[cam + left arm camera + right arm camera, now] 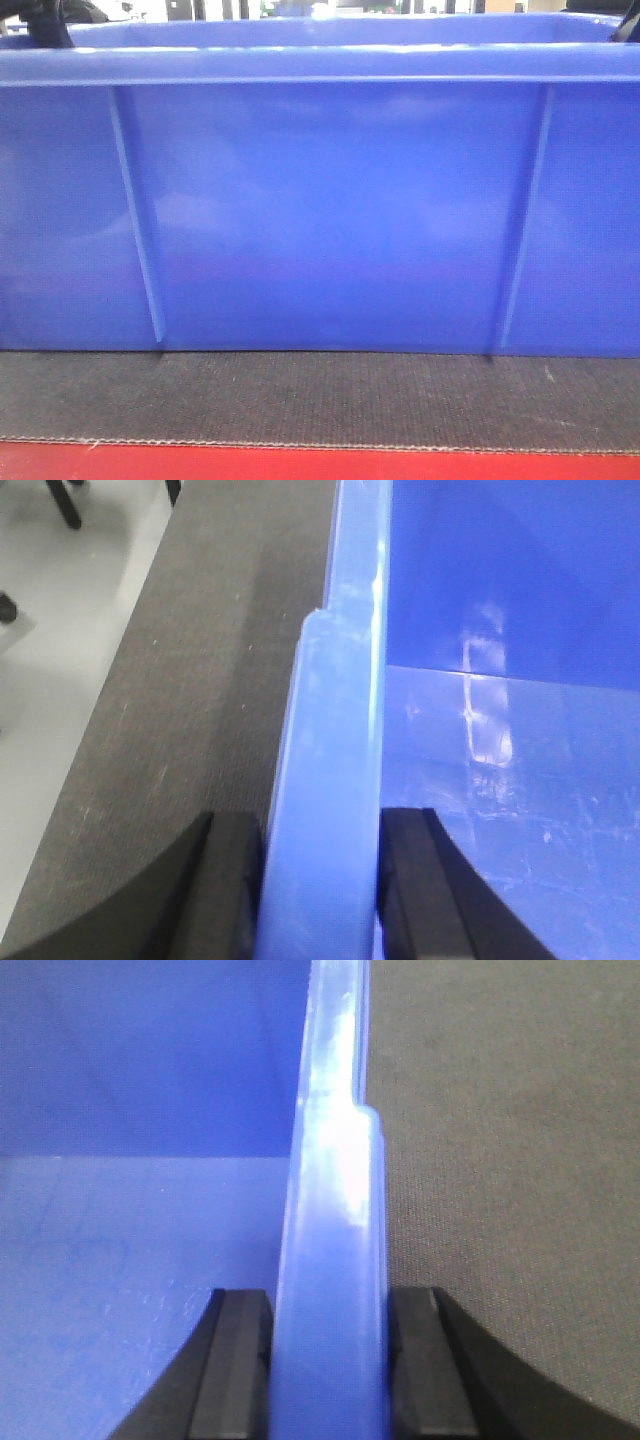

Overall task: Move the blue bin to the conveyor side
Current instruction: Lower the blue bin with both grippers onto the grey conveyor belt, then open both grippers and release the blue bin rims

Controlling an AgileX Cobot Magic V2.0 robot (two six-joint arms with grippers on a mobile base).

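Observation:
The blue bin (330,220) fills the front view, its ribbed long wall facing the camera. It stands on the dark grey woven belt of the conveyor side (320,395), with a red strip (320,465) along the near edge. My left gripper (320,890) is shut on the bin's thick left rim (335,730), one black finger (225,890) outside over the belt (180,700) and the other inside the bin. My right gripper (330,1370) is shut on the right rim (335,1190) the same way, its outer finger (425,1370) over the belt (500,1160). The inside of the bin shows nothing in it.
Pale floor (60,610) lies beyond the belt's left edge, with dark legs of some stand (65,505) on it. Dark arm parts (45,20) show above the bin's top left corner. A strip of bare belt runs in front of the bin.

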